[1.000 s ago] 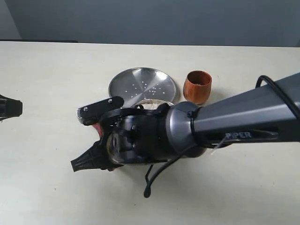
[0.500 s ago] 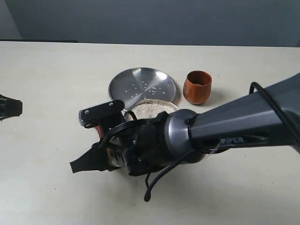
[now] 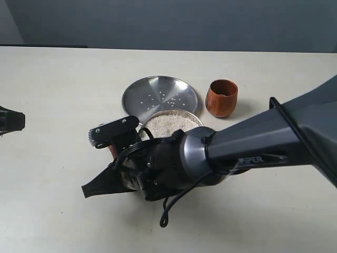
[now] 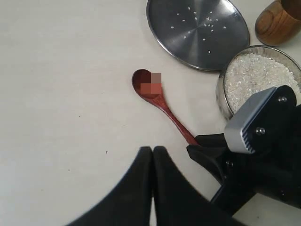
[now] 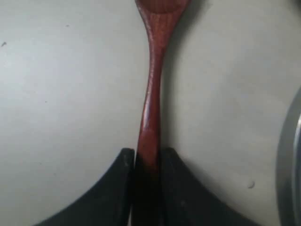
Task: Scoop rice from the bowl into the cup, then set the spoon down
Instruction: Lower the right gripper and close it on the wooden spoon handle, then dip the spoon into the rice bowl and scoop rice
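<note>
The dark red wooden spoon (image 4: pixel 162 104) lies low along the table, left of the bowl; I cannot tell whether it touches. Its head (image 4: pixel 142 80) looks empty. My right gripper (image 5: pixel 148 159) is shut on the end of the handle (image 5: pixel 151 99). In the exterior view the right wrist (image 3: pixel 158 166) hides all but a red sliver of the spoon (image 3: pixel 111 151). The steel bowl (image 3: pixel 196 119) holds a mound of white rice (image 3: pixel 169 125). The brown wooden cup (image 3: pixel 221 97) stands to its far right. My left gripper (image 4: pixel 153 151) is shut and empty, at the left edge (image 3: pixel 20 121).
A flat steel plate (image 3: pixel 160 95) with a few stray grains lies just behind the bowl. A loose black cable (image 3: pixel 167 213) hangs from the right arm toward the near side. The table's far edge meets a grey wall.
The right wrist has shifted toward the near edge and lower, uncovering the bowl of rice it was hiding. The left gripper has not moved.
</note>
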Controlling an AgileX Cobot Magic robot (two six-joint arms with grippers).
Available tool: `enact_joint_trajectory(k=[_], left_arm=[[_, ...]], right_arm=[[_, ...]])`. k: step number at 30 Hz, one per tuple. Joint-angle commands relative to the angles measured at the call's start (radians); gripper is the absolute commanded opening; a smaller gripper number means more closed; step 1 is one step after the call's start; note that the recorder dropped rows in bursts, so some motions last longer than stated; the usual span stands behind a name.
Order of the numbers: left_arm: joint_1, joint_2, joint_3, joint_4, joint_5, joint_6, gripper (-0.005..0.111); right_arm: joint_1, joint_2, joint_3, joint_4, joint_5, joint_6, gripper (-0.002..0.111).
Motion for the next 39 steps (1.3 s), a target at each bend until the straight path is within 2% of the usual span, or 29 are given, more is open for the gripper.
enact_joint_trajectory(k=[1, 8, 16, 20, 22, 23, 25, 29, 34, 39], left_arm=[[0.0, 0.005, -0.006, -0.004, -0.01, -0.001, 0.0], [0.0, 0.005, -0.006, -0.004, -0.01, -0.001, 0.0], [0.0, 0.005, -0.006, -0.004, -0.01, -0.001, 0.0], [0.0, 0.005, -0.006, -0.004, -0.01, -0.001, 0.0], [0.0, 0.005, -0.006, -0.004, -0.01, -0.001, 0.0], [0.0, 0.005, -0.006, -0.004, -0.01, -0.001, 0.0], [0.0, 0.005, -0.006, -0.004, -0.01, -0.001, 0.0], [0.0, 0.005, -0.006, -0.004, -0.01, -0.001, 0.0], [0.0, 0.005, -0.006, -0.004, -0.01, -0.001, 0.0], [0.0, 0.005, -0.006, -0.004, -0.01, -0.001, 0.0]], right_arm=[[-0.001, 0.017, 0.004, 0.006, -0.015, 0.007, -0.001], [-0.001, -0.102, 0.004, -0.036, -0.046, 0.007, -0.001], [-0.001, -0.232, 0.004, -0.029, 0.087, -0.056, -0.001], [-0.001, -0.286, 0.004, 0.087, 0.226, -0.251, -0.001], [-0.001, -0.309, 0.004, 0.173, 0.334, -0.414, -0.001], [-0.001, -0.33, 0.004, 0.23, 0.447, -0.545, -0.001], [-0.001, -0.361, 0.004, 0.241, 0.627, -0.663, -0.001], [-0.001, -0.419, 0.004, 0.271, 0.819, -0.873, -0.001], [-0.001, -0.444, 0.004, 0.403, 0.968, -1.138, -0.001], [-0.001, -0.442, 0.004, 0.44, 0.978, -1.267, -0.001]])
